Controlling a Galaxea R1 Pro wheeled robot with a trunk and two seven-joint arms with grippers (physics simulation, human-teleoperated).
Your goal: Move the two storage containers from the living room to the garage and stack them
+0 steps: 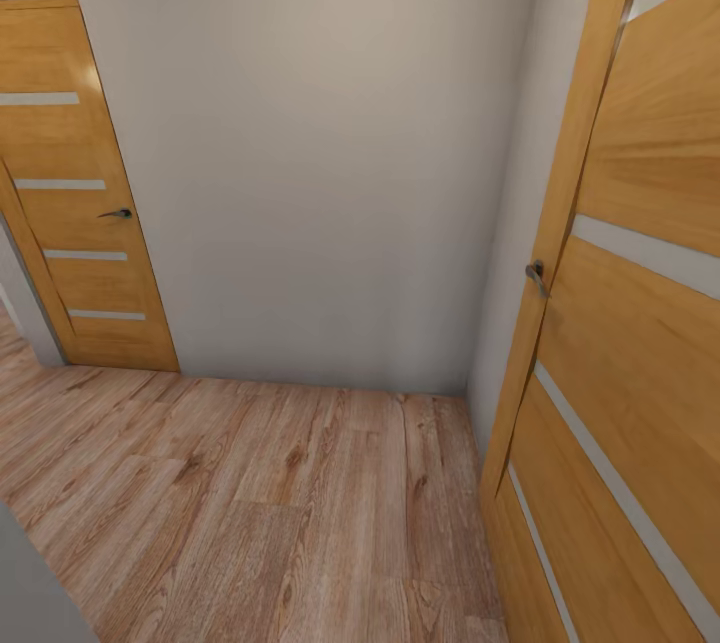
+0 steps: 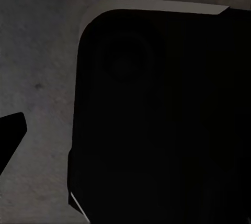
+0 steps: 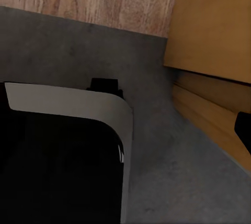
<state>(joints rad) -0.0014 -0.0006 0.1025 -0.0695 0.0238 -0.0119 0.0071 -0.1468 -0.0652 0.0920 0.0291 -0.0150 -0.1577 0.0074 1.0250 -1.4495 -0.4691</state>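
2 oak doors [image 1: 80, 193] flank a blank wall [image 1: 330, 143] over plank flooring [image 1: 260, 503]; gripper states cannot be told.

A plain pale wall [image 1: 330, 153] is facing the head view, meeting a wood plank floor [image 1: 270, 513] along its base. A closed wooden door [image 1: 75, 193] with pale strips and a dark lever handle [image 1: 117, 214] is standing at the left. A second wooden door [image 1: 625, 323] is hanging open at the right, showing a metal handle [image 1: 537, 275] on its edge.
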